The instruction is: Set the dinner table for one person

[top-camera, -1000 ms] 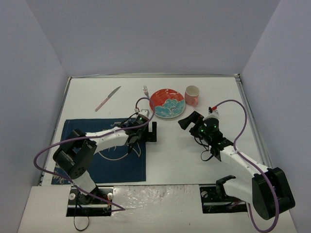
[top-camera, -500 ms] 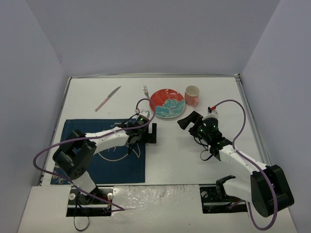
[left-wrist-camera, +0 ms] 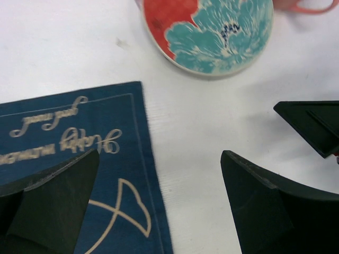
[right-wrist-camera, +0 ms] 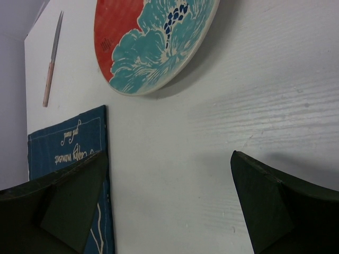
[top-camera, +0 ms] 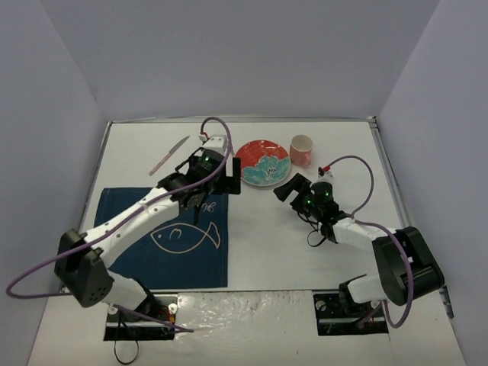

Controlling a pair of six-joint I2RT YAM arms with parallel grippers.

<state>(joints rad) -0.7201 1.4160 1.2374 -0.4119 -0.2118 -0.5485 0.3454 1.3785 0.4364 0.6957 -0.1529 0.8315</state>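
hovering left gripper (left-wrist-camera: 159, 154), jaws apart, beside plate (left-wrist-camera: 209, 33)

White dinner table (top-camera: 267, 252) with navy placemat (top-camera: 191, 267), plate (top-camera: 263, 162), cup (top-camera: 302, 149), knife (top-camera: 169, 155).

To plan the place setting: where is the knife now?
In the top external view the knife lies on the dinner table at the far left, beyond the navy placemat and left of the plate.

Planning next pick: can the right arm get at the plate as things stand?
Probably yes. The right gripper, fingers open, faces the plate, with only bare dinner table between; the left gripper hovers close beside it.
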